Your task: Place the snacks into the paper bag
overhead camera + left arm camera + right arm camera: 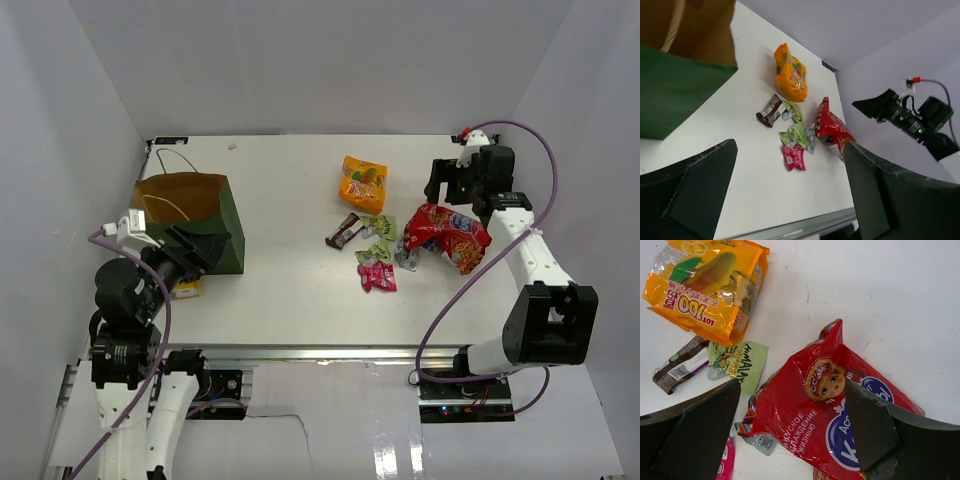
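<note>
The paper bag [675,95] stands open just beside the left fingers [695,190], which are spread and empty. The right fingers [695,435] are spread also, the red chip bag [810,410] lying under their gap. Better to descend straight and pinch its middle softly, without catching the green sachet [742,362].

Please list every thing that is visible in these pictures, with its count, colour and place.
paper bag: 1, dark green outside, brown inside, left side of table
pouch: 1, orange-yellow, far middle-right
chip bag: 1, red, right side
bar: 1, dark brown, near pouch
green sachets: 2, green, between bar and chip bag
pink sachet: 1, pink, nearest of the cluster
silver sachet: 1, silver, against chip bag
table: 1, white, underneath
left hand: 1, black, open, by paper bag
right hand: 1, black, open, over chip bag
</note>
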